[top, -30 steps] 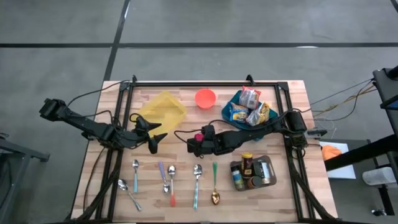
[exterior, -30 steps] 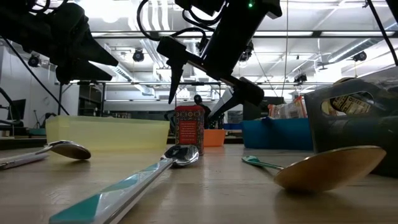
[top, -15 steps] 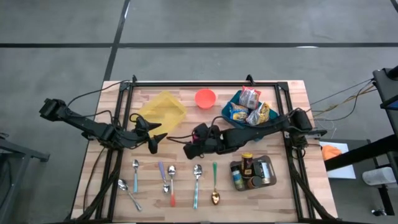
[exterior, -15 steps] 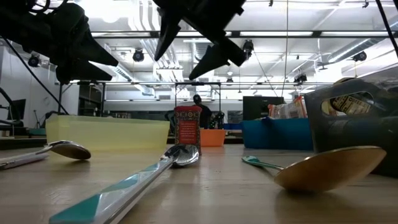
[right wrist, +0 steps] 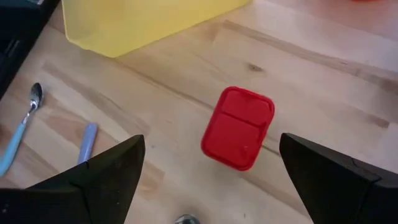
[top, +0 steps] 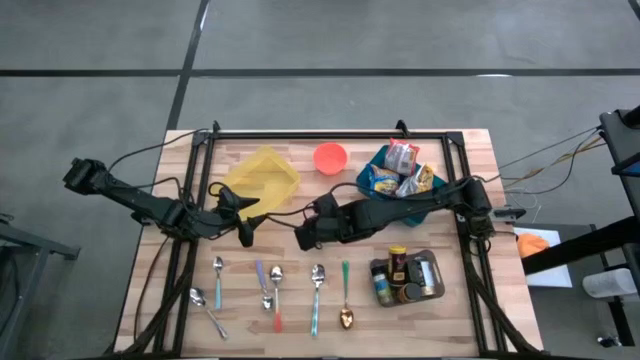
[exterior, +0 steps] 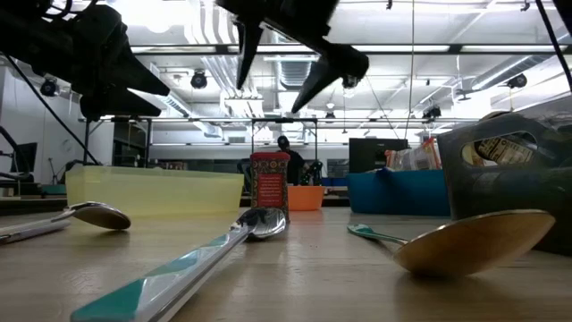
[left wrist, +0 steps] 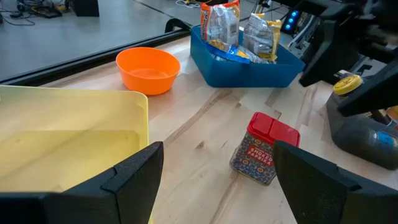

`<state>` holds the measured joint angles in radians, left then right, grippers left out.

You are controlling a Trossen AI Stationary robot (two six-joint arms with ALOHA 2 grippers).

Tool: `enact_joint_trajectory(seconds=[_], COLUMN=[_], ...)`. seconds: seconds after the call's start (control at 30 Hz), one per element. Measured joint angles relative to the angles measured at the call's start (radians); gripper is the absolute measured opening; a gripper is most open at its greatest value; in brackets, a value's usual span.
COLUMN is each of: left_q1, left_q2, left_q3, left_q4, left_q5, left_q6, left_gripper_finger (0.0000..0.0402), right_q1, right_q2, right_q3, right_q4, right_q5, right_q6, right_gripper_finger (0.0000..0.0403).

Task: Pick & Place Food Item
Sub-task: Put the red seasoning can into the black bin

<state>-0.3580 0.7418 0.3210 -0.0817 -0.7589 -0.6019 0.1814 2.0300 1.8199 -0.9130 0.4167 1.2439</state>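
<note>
Below open right gripper, apparently untouched, spice jar

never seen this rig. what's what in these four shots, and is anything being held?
It is a two-armed robot at a wooden table. One camera looks straight down, one sits at table-top height, and one rides on each wrist, looking past that arm's own dark fingers.

From above, the left end effector waits beside the yellow container, open and empty. The right end effector hangs over a red-lidded spice jar, which stands upright on the wood between its spread fingers. Nothing is held.

Also on the table: an orange bowl, a blue bin of snack packets, a row of spoons along the near edge, and a grey tray of more jars.
</note>
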Motion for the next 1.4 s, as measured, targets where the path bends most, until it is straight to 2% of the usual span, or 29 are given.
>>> enact_joint_trajectory(seconds=[0.27, 0.53, 0.63, 0.9, 1.4], left_q1=[0.0, 0.0, 0.0, 0.0, 0.0], left_q2=[0.0, 0.0, 0.0, 0.0, 0.0], left_q3=[0.0, 0.0, 0.0, 0.0, 0.0], left_q4=[-0.002, -0.009, -0.015, -0.032, -0.051], left_q5=[0.0, 0.0, 0.0, 0.0, 0.0], left_q6=[0.0, -0.001, -0.001, -0.003, -0.002], left_gripper_finger=[0.03, 0.03, 0.03, 0.03, 0.03], right_q1=[-0.018, -0.018, -0.02, -0.023, -0.018], right_q2=[0.19, 0.334, 0.342, 0.343, 0.343], right_q3=[0.309, 0.536, 0.525, 0.459, 0.375], right_q4=[-0.304, -0.426, -0.427, -0.443, -0.363], right_q5=[0.002, 0.058, 0.061, 0.108, 0.101], right_q6=[0.03, -0.016, 0.003, 0.186, 0.205], right_gripper_finger=[0.0368, 0.0368, 0.0368, 0.0368, 0.0368])
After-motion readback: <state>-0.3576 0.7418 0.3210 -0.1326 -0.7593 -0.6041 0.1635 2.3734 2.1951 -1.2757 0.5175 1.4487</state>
